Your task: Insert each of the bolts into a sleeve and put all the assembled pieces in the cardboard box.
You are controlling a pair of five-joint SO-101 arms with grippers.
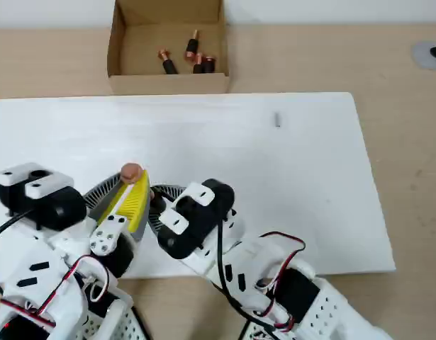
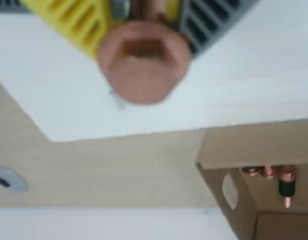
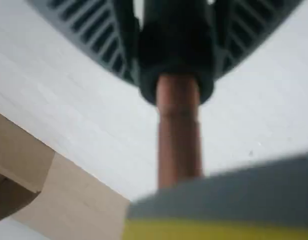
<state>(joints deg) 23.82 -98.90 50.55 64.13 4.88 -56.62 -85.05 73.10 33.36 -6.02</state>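
My left gripper (image 1: pixel 132 188), with one yellow finger (image 2: pixel 76 22), is shut on a copper bolt (image 2: pixel 143 62) whose hexagonal head (image 1: pixel 131 171) points toward the cardboard box (image 1: pixel 168 83). My right gripper (image 1: pixel 158 203) is shut on a black sleeve (image 3: pixel 176 50) right beside it, near the front of the white mat (image 1: pixel 288 184). The bolt's copper shaft (image 3: pixel 178 130) runs into the sleeve's mouth. The box stands at the far edge and holds several assembled copper-and-black pieces (image 1: pixel 193 58), also seen as assembled pieces (image 2: pixel 274 175).
A small grey mark (image 1: pixel 277 120) lies on the mat's far right part. A round grey grommet (image 1: pixel 428 54) sits in the wooden tabletop at far right. The box has a round hole (image 2: pixel 229 191) in its side wall.
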